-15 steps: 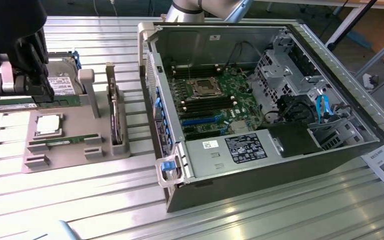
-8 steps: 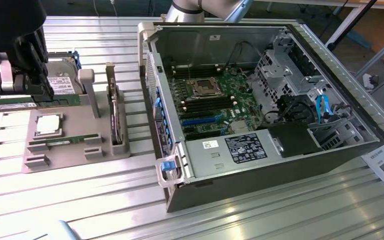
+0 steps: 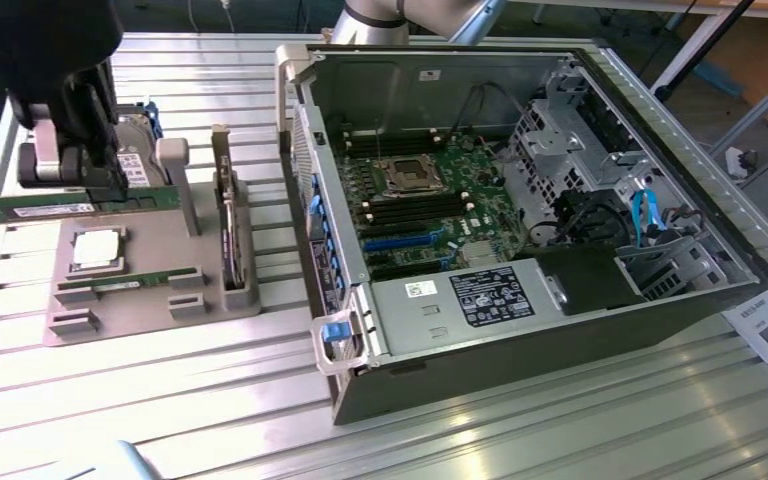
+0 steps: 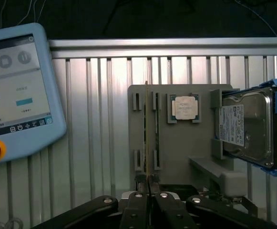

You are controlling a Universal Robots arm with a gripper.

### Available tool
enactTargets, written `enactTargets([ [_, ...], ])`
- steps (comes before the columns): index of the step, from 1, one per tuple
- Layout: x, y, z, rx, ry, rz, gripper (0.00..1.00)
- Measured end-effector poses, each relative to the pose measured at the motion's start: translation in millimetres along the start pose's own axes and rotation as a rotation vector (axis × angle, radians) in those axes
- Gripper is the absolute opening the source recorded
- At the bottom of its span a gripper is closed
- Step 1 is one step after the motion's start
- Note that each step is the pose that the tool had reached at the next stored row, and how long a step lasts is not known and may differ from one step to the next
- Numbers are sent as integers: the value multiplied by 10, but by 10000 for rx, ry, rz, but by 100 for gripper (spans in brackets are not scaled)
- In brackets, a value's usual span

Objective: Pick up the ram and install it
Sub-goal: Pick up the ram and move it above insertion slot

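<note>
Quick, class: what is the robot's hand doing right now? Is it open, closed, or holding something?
The hand: closed, holding the ram.

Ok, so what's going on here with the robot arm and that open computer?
The robot arm's pincer is shut on a green memory stick, holding it level just above the grey holder where the parts are laid out. A second memory stick and a silver processor chip lie in that holder. The open computer stands on the exterior view's right, apart from the pincer, so the stick is picked up but not yet installed.
</note>
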State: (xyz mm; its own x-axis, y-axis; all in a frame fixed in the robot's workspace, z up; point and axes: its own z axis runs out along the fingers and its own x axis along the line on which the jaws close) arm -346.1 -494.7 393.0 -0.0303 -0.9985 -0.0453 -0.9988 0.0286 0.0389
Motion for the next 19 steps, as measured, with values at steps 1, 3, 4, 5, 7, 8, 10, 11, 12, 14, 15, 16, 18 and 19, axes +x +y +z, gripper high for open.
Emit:
enactTargets([
  [1,-1,-40,-1,-2,0,0,12],
  [3,-3,-111,-4,-6,0,1,12],
  [4,-4,-163,-6,-10,0,0,12],
  [5,-6,-211,-8,-12,0,1,12],
  [7,-8,-282,-10,-16,0,1,12],
  [8,-9,-309,-11,-16,0,2,12],
  [10,-9,-367,-14,-18,1,1,12],
  [11,-10,-398,-15,-19,0,1,12],
  [12,-11,-443,-17,-21,0,1,12],
  [14,-12,-511,-19,-24,1,1,12],
  [15,-13,-548,-21,-25,0,1,12],
  [16,-14,-623,-24,-29,0,2,12],
  [18,-18,-779,-29,-34,0,2,12],
  [19,-19,-830,-32,-37,1,2,12],
])
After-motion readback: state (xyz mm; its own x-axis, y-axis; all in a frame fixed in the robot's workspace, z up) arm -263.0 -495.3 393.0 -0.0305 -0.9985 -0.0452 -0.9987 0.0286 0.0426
